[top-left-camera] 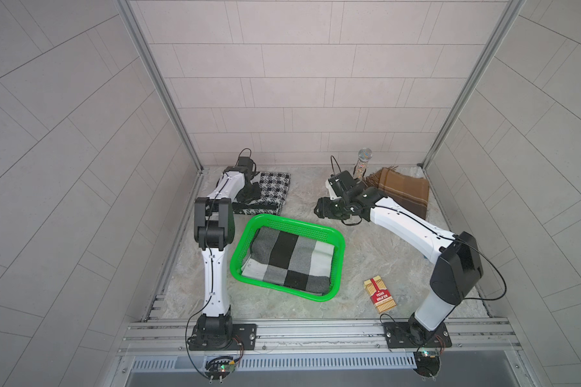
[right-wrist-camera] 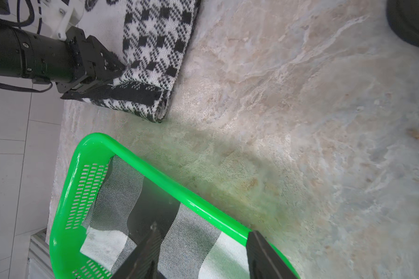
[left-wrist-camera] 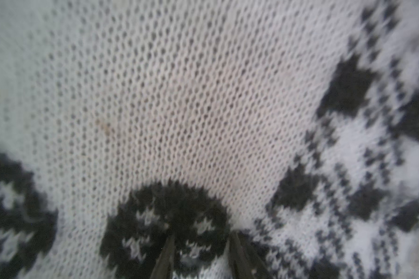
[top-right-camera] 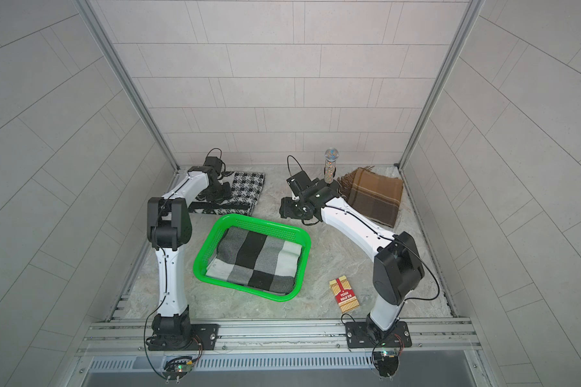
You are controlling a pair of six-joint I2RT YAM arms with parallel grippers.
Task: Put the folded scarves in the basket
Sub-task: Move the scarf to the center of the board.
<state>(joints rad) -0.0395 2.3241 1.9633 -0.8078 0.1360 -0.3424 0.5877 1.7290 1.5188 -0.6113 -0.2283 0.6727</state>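
The bright green basket point(top-left-camera: 292, 222) point(top-right-camera: 259, 222) point(right-wrist-camera: 155, 178) stands mid-table. A folded scarf point(top-left-camera: 292, 261) point(top-right-camera: 255, 261) point(right-wrist-camera: 191, 232) in grey, black and white checks lies flat inside it. My right gripper point(top-left-camera: 319, 209) point(top-right-camera: 284, 209) point(right-wrist-camera: 203, 229) hovers over the basket's far right corner, open, with nothing between its fingers. At the back left lies a black-and-white houndstooth scarf point(top-left-camera: 272, 191) point(top-right-camera: 245, 187) point(left-wrist-camera: 179, 96) point(right-wrist-camera: 160, 48). My left gripper point(top-left-camera: 249, 197) point(top-right-camera: 215, 196) point(left-wrist-camera: 202, 233) point(right-wrist-camera: 111, 75) is pressed into its near edge, with knit fabric bunched between the fingers.
A folded brown plaid scarf point(top-left-camera: 403, 191) point(top-right-camera: 374, 194) lies at the back right under the right forearm. A tall tube of coloured beads point(top-left-camera: 363, 164) point(top-right-camera: 330, 166) stands beside it. A red card box point(top-left-camera: 379, 295) point(top-right-camera: 344, 295) lies front right.
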